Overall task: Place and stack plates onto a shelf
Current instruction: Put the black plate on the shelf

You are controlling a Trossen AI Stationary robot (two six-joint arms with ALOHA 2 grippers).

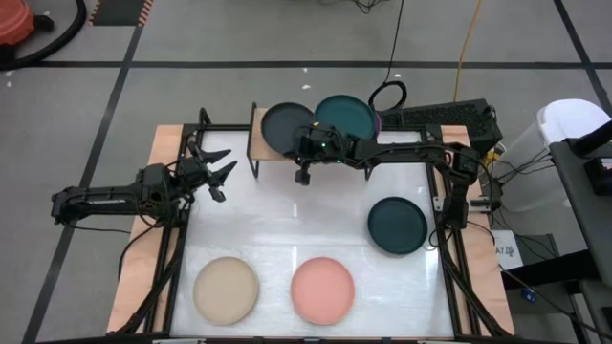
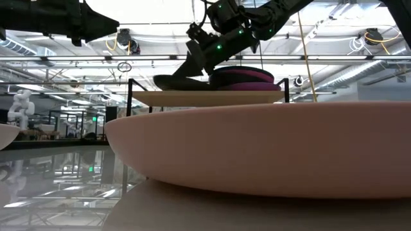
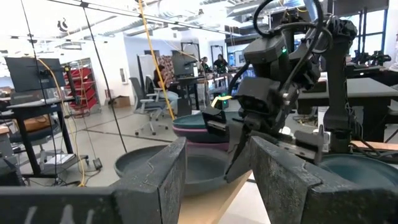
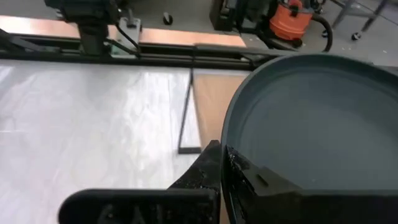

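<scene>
The shelf (image 1: 260,153) stands at the table's far edge. A dark grey plate (image 1: 285,124) lies over its left half. On its right half a dark teal plate (image 1: 346,115) tops a stack with purple and magenta plates (image 2: 247,81) under it. My right gripper (image 1: 304,164) is at the dark grey plate's near rim, shut on it. My left gripper (image 1: 218,172) hangs open over the table's left side, away from the shelf. Beige (image 1: 227,289), salmon pink (image 1: 322,289) and a second dark teal plate (image 1: 397,225) lie flat on the table. My right gripper holds the dark grey plate by its near rim (image 4: 233,140), pinched with one finger (image 4: 261,183) inside the plate and the other finger (image 4: 202,168) outside, below the rim. The fingers come from the right, slanting down. The plate (image 2: 174,82) sits over the shelf board (image 2: 205,97), slightly tilted.
The salmon pink plate (image 2: 270,147) fills the low view's foreground. Black frame posts stand along the table's sides (image 1: 449,205). Cables and a dark box (image 1: 449,117) lie beyond the shelf. Bare white tabletop (image 1: 287,215) lies between the shelf and the near plates.
</scene>
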